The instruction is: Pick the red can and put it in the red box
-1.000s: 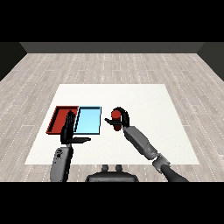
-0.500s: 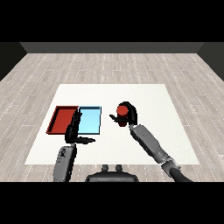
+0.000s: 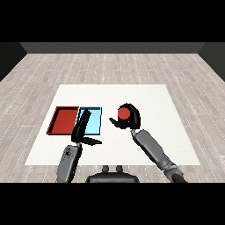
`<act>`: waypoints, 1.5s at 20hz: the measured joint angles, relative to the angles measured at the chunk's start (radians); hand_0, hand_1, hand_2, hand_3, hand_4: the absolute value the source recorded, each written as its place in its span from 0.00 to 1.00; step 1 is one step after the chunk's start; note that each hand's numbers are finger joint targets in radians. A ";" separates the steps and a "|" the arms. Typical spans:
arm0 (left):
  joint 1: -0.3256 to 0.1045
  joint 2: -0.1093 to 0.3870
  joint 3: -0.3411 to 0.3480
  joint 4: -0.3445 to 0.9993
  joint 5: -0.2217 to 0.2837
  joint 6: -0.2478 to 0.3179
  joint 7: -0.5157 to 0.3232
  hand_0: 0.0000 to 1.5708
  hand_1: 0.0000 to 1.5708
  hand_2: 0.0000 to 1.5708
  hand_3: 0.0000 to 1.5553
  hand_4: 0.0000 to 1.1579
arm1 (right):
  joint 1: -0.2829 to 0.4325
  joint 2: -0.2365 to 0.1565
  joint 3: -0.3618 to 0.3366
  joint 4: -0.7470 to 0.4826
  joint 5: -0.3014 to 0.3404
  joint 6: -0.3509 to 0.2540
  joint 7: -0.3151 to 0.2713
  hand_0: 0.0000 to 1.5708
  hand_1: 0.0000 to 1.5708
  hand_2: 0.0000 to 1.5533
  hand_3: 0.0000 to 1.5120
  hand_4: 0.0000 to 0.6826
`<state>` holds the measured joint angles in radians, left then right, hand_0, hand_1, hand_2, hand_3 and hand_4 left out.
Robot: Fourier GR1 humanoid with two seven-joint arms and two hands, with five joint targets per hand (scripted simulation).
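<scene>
The red can (image 3: 124, 114) is in my right hand (image 3: 131, 119), whose fingers and thumb curl round it, held above the white table (image 3: 149, 96) just right of the light blue tray (image 3: 93, 121). The red tray (image 3: 64, 120) lies left of the blue one. My left hand (image 3: 82, 130) hovers over the near edge of the blue tray, fingers straight and pointing away, thumb sticking out to the right, holding nothing.
The two trays lie side by side at the table's left half. Wooden floor surrounds the table. My left forearm (image 3: 69, 160) and right forearm (image 3: 151, 148) come in from the lower edge.
My right hand with the red can has risen and shifted a little right, away from the trays. The left hand has moved right over the blue tray's near edge.
</scene>
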<state>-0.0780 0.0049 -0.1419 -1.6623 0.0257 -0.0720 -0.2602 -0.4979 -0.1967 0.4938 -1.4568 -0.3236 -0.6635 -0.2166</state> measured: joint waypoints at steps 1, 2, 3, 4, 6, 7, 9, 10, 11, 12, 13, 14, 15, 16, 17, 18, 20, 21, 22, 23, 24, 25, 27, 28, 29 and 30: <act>-0.001 0.001 -0.007 -0.008 0.002 -0.008 0.015 0.00 0.00 0.00 0.00 0.00 | 0.008 0.005 -0.006 -0.006 0.014 0.006 -0.002 1.00 1.00 0.94 0.93 0.93; 0.009 0.000 -0.031 -0.018 -0.001 -0.002 0.024 0.00 0.00 0.00 0.00 0.00 | 0.014 -0.001 -0.006 -0.036 0.027 0.004 0.014 1.00 1.00 0.94 0.93 0.95; 0.009 -0.001 -0.052 -0.033 -0.003 0.009 0.045 0.00 0.00 0.00 0.00 0.00 | 0.028 0.001 -0.006 -0.061 0.039 0.003 0.022 1.00 1.00 0.95 0.94 0.95; -0.005 -0.002 -0.065 -0.023 -0.006 0.019 0.054 0.00 0.00 0.00 0.00 0.00 | 0.018 0.010 -0.015 -0.061 0.049 0.009 0.026 1.00 1.00 0.95 0.94 0.96; -0.012 -0.003 -0.108 -0.046 -0.001 0.047 0.089 0.00 0.00 0.00 0.00 0.00 | 0.018 0.015 -0.032 -0.078 0.069 0.021 0.033 1.00 1.00 0.95 0.94 0.96; -0.017 -0.003 -0.123 -0.036 0.004 0.050 0.087 0.00 0.00 0.00 0.00 0.00 | 0.020 0.028 -0.035 -0.074 0.082 0.025 0.027 1.00 1.00 0.95 0.94 0.96; -0.038 -0.004 -0.144 -0.015 0.017 0.063 0.094 0.00 0.00 0.00 0.00 0.00 | 0.036 0.027 -0.056 -0.097 0.096 0.051 0.033 1.00 1.00 0.95 0.94 0.93; -0.039 -0.004 -0.157 -0.012 0.018 0.068 0.099 0.00 0.00 0.00 0.00 0.00 | 0.041 0.031 -0.055 -0.117 0.112 0.051 0.045 1.00 1.00 0.95 0.94 0.93; -0.049 -0.004 -0.171 -0.012 0.023 0.082 0.111 0.00 0.00 0.00 0.00 0.00 | 0.040 0.038 -0.061 -0.121 0.127 0.059 0.054 1.00 1.00 0.95 0.94 0.95; -0.057 -0.004 -0.172 0.005 0.027 0.082 0.108 0.00 0.00 0.00 0.00 0.00 | 0.051 0.043 -0.069 -0.125 0.140 0.070 0.049 1.00 1.00 0.96 0.94 0.95; -0.076 -0.004 -0.196 0.036 0.034 0.114 0.101 0.00 0.00 0.00 0.00 0.00 | 0.050 0.056 -0.067 -0.121 0.151 0.072 0.047 1.00 1.00 0.95 0.94 0.95; -0.091 -0.004 -0.218 0.051 0.035 0.140 0.107 0.00 0.00 0.00 0.00 0.00 | 0.054 0.058 -0.079 -0.122 0.156 0.083 0.043 1.00 1.00 0.95 0.94 0.95; -0.093 -0.005 -0.220 0.073 0.035 0.140 0.094 0.00 0.00 0.00 0.00 0.00 | 0.057 0.068 -0.086 -0.116 0.165 0.096 0.039 1.00 1.00 0.95 0.94 0.96; -0.096 -0.005 -0.231 0.086 0.038 0.145 0.094 0.00 0.00 0.00 0.00 0.00 | 0.061 0.079 -0.079 -0.126 0.186 0.088 0.052 1.00 1.00 0.95 0.94 0.96; -0.109 -0.005 -0.249 0.096 0.046 0.162 0.100 0.00 0.00 0.00 0.00 0.00 | 0.065 0.078 -0.088 -0.136 0.191 0.101 0.058 1.00 1.00 0.95 0.93 0.96; -0.115 -0.005 -0.249 0.111 0.053 0.153 0.099 0.00 0.00 0.00 0.00 0.00 | 0.072 0.084 -0.090 -0.143 0.204 0.108 0.062 1.00 1.00 0.95 0.93 0.95; -0.132 -0.005 -0.260 0.137 0.070 0.160 0.105 0.00 0.00 0.00 0.00 0.00 | 0.059 0.104 -0.113 -0.109 0.211 0.134 0.042 1.00 1.00 0.95 0.94 0.95; -0.133 -0.005 -0.265 0.149 0.077 0.162 0.097 0.00 0.00 0.00 0.00 0.00 | 0.069 0.099 -0.128 -0.120 0.210 0.153 0.046 1.00 1.00 0.95 0.93 0.95; -0.143 -0.005 -0.276 0.161 0.093 0.174 0.102 0.00 0.00 0.00 0.00 0.00 | 0.079 0.108 -0.127 -0.124 0.218 0.158 0.041 1.00 1.00 0.95 0.94 0.96; -0.155 -0.005 -0.279 0.177 0.104 0.177 0.102 0.00 0.00 0.00 0.00 0.00 | 0.079 0.120 -0.121 -0.132 0.234 0.156 0.054 1.00 1.00 0.95 0.94 0.96; -0.159 -0.005 -0.300 0.190 0.115 0.191 0.096 0.00 0.00 0.00 0.00 0.00 | 0.082 0.126 -0.125 -0.135 0.238 0.165 0.056 1.00 1.00 0.95 0.94 0.95; -0.173 -0.005 -0.309 0.201 0.132 0.204 0.100 0.00 0.00 0.00 0.00 0.00 | 0.091 0.134 -0.121 -0.140 0.247 0.171 0.057 1.00 1.00 0.95 0.94 0.95; -0.192 -0.005 -0.326 0.226 0.157 0.215 0.098 0.00 0.00 0.00 0.00 0.00 | 0.083 0.149 -0.140 -0.133 0.255 0.191 0.061 1.00 1.00 0.95 0.93 0.94; -0.198 -0.005 -0.324 0.232 0.166 0.211 0.100 0.00 0.00 0.00 0.00 0.00 | 0.089 0.155 -0.144 -0.138 0.258 0.204 0.059 1.00 1.00 0.95 0.93 0.93; -0.200 -0.005 -0.334 0.228 0.172 0.221 0.109 0.00 0.00 0.00 0.00 0.00 | 0.090 0.164 -0.146 -0.140 0.268 0.211 0.060 1.00 1.00 0.95 0.93 0.93; -0.205 -0.005 -0.336 0.250 0.184 0.219 0.092 0.00 0.00 0.00 0.00 0.00 | 0.089 0.171 -0.140 -0.135 0.269 0.210 0.055 1.00 1.00 0.95 0.93 0.92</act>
<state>-0.2835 0.0001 -0.4777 -1.4125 0.2099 0.1474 -0.1685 -0.4085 -0.0260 0.3537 -1.5920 -0.0550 -0.4531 -0.1616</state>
